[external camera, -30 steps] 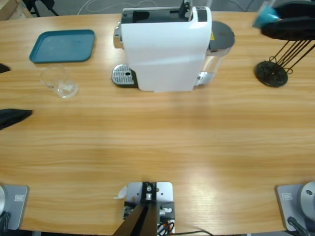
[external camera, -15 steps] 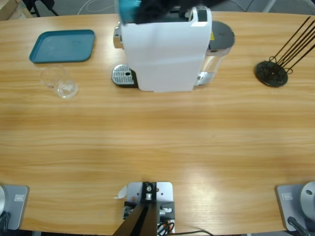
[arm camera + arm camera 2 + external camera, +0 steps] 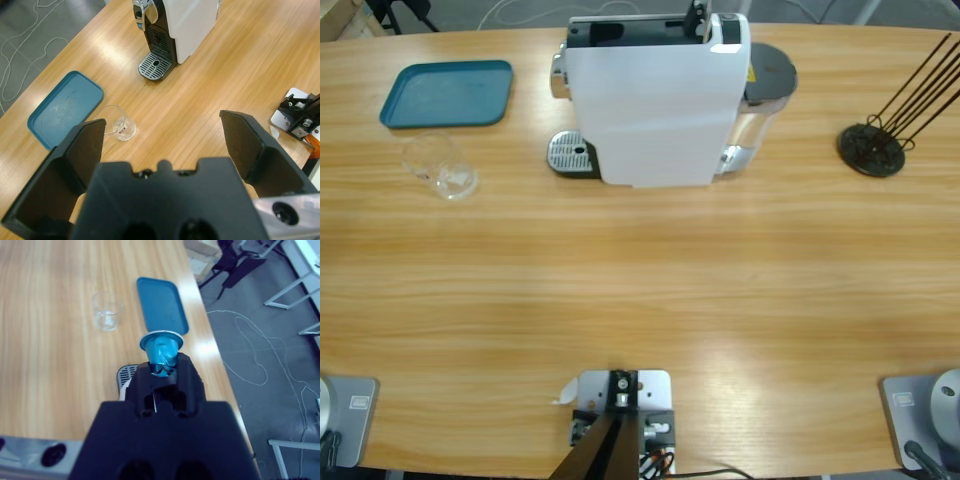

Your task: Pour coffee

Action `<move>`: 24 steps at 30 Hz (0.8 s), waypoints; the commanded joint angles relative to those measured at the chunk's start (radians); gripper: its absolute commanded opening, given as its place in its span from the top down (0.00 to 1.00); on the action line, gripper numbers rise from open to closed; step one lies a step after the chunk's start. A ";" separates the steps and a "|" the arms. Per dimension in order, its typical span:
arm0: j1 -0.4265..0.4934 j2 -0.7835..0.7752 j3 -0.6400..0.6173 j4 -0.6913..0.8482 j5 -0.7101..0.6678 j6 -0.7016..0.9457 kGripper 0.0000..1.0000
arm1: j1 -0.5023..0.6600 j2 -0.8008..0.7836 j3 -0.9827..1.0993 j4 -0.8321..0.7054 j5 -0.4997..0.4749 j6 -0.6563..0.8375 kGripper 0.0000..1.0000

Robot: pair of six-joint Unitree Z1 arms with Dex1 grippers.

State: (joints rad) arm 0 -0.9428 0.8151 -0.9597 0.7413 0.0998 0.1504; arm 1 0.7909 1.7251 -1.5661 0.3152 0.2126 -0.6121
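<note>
While the left end effector [image 3: 162,135] gapes, the right end effector [image 3: 162,371] clamps a capsule [image 3: 161,347] (teal).

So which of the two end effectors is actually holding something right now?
The right end effector: its jaws are shut on a blue capsule. The left end effector is wide open with nothing between its jaws, only the table below.
</note>
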 commanded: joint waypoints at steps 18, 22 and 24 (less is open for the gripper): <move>0.012 -0.037 0.055 -0.007 0.013 -0.015 0.01 | -0.071 0.122 0.107 -0.028 -0.001 -0.034 1.00; 0.012 -0.042 0.055 -0.006 0.012 -0.017 0.01 | -0.071 0.128 0.113 -0.027 -0.007 -0.038 1.00; 0.012 -0.050 0.056 -0.005 0.013 -0.018 0.01 | -0.072 0.133 0.112 -0.027 -0.010 -0.039 1.00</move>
State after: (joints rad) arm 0 -0.9428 0.7983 -0.9447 0.7399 0.1000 0.1456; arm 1 0.7277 1.8041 -1.4865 0.2939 0.2248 -0.6371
